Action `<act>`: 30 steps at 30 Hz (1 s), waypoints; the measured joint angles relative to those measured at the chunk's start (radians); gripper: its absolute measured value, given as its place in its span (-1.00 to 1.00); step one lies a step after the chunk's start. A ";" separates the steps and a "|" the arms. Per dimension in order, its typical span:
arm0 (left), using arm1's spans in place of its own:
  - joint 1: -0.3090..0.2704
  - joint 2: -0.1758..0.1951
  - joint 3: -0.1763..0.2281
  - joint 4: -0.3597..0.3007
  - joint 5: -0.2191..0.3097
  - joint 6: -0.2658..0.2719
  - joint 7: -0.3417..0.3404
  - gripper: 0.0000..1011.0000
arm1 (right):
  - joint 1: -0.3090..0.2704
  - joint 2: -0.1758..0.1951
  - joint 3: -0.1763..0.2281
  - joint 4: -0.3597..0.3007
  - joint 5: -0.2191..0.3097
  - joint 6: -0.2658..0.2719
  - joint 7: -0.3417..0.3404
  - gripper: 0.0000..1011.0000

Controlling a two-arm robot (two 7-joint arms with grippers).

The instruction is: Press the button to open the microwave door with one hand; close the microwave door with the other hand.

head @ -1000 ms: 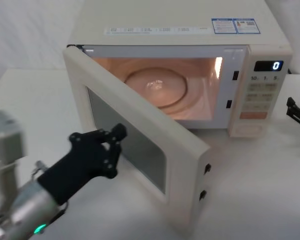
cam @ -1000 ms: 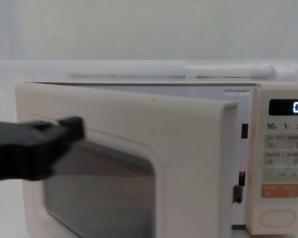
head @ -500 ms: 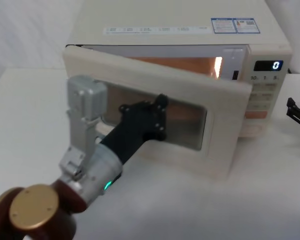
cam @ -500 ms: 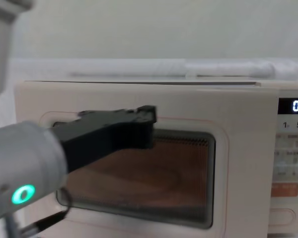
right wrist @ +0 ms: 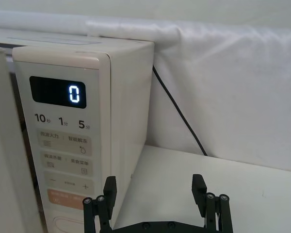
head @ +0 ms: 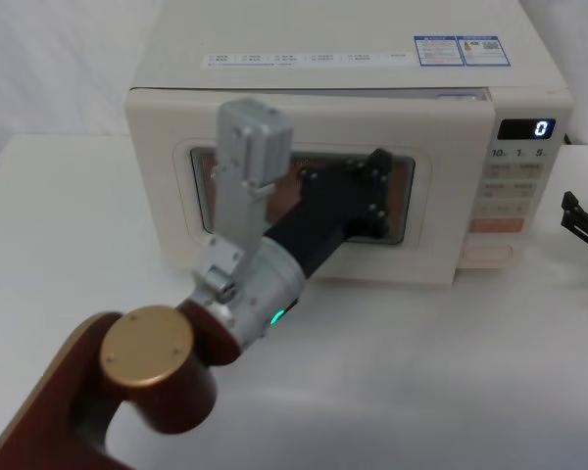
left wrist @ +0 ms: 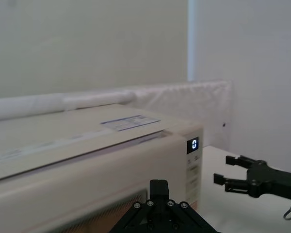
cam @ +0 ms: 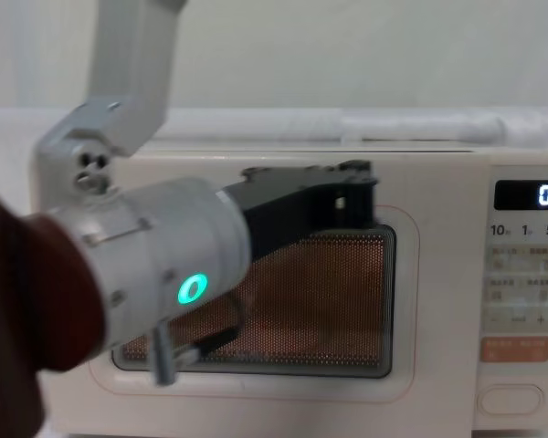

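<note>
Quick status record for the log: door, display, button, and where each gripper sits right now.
microwave door: swung in against the oven front, cavity light glowing through the window; full latch not confirmed
left gripper: against the door window, arm reaching forward
right gripper: open, holding nothing, off to the right of the control panel, above the table
button: untouched, at the bottom of the panel
display: reads 0
</note>
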 joint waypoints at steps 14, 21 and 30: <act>-0.092 -0.044 0.053 0.062 0.012 0.022 -0.035 -1.00 | 0.000 0.000 0.000 0.000 0.000 0.000 0.000 0.98; -0.121 -0.059 0.070 0.099 0.008 0.035 -0.045 -1.00 | 0.000 0.000 0.000 0.000 0.000 0.000 0.000 0.98; -0.147 -0.064 0.091 0.139 0.011 0.037 -0.059 -1.00 | 0.000 0.000 0.000 0.000 0.000 0.000 0.000 0.98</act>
